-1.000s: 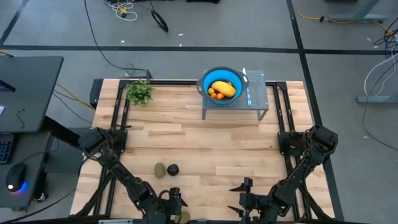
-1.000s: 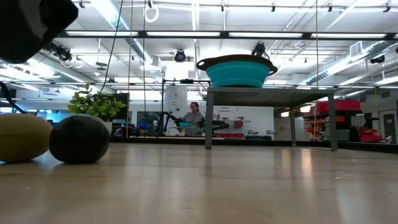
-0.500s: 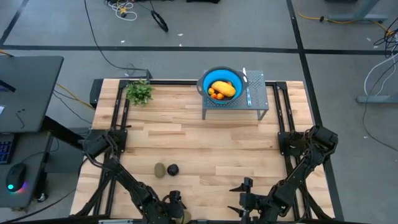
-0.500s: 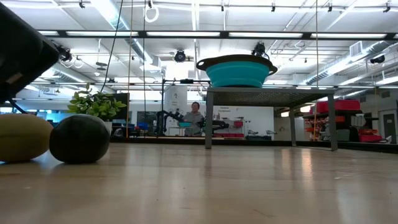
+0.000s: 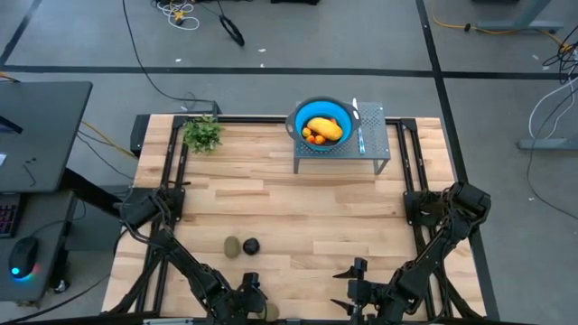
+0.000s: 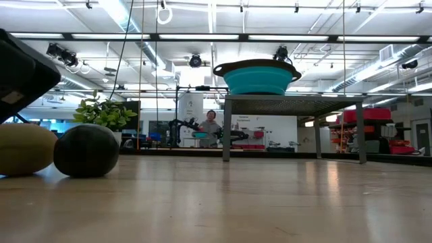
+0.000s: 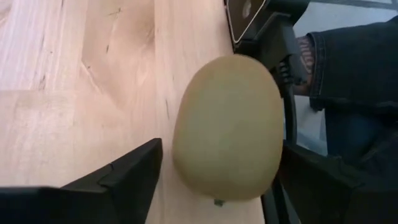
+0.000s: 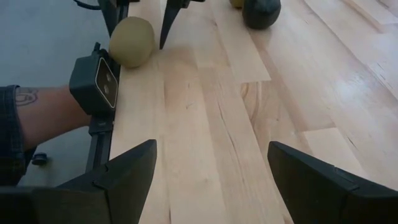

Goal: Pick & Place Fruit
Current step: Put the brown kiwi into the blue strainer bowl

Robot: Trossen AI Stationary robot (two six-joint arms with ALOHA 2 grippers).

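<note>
The left gripper is at the near edge of the table, its jaws spread wide on either side of an olive-green oval fruit that lies on the wood at the very edge. One finger stands just clear of the fruit; the other finger is right against its far side, though actual contact cannot be told, and no firm grip is visible.

The right gripper waits low over the near edge of the table, jaws fully apart and holding nothing.

A second olive-green fruit and a blackish round fruit sit just apart from each other on the left half of the table, well apart from the rest (the low view shows them side by side, both resting on the wood). The elongated yellow-orange fruit and the small orange-red fruits lie inside the blue bowl, which stands on a grey metal stand at the far side. A leafy plant sprig stands at the far left corner. A person's sleeve shows beyond the near edge.
</note>
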